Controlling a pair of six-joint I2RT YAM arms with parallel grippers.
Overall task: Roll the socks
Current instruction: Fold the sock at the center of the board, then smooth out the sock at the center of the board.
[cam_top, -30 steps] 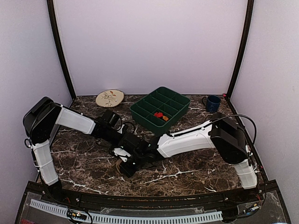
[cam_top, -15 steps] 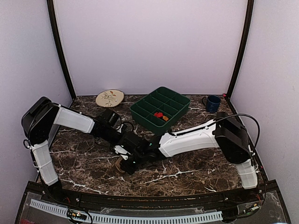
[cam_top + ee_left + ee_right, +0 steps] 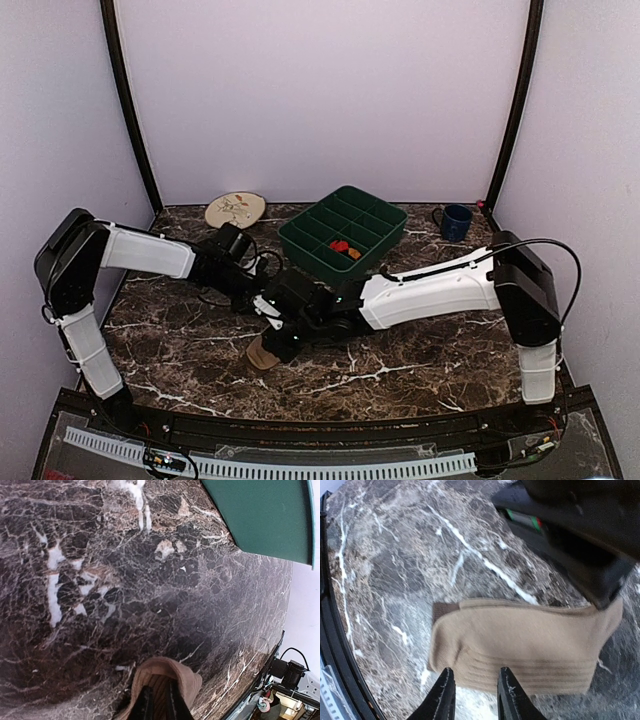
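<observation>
Our right tool [image 3: 475, 679] has just spread off the flat tan sock [image 3: 520, 645]; our left tool [image 3: 159, 702] is part open at its end, so we judge rolling unstarted.

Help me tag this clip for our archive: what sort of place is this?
Likely a robot lab booth, not a home: plain walls and black posts box in a marble-look table, with a green divided tray, mug and tan sock.

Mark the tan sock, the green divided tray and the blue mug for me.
tan sock [image 3: 520, 645], right wrist view, middle of the flat fabric.
green divided tray [image 3: 305, 258], top external view, its near left wall.
blue mug [image 3: 457, 222], top external view, side of its body.
</observation>
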